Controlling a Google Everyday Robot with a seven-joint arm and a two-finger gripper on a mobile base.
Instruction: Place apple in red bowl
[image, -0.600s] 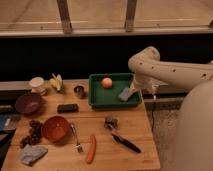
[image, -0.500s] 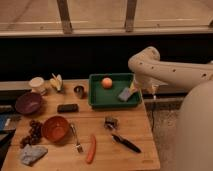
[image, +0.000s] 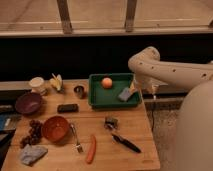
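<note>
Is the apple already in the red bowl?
No: the apple lies in the green tray, apart from the red bowl, and the gripper hangs by the tray's right edge.

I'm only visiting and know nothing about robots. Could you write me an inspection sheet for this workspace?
Surface: wooden table, crowded with things.
Job's things: apple lies in the green tray at the back; red bowl sits front left, looking empty.
Clutter: sponge in the tray; purple bowl, cup, grapes, fork, cloth, black-handled tool on the table.
Grippers: gripper hangs beside the tray's right edge, apart from the apple.
Cables: a dark one hangs down right of the table.
Surroundings: window behind; floor on the right.
</note>
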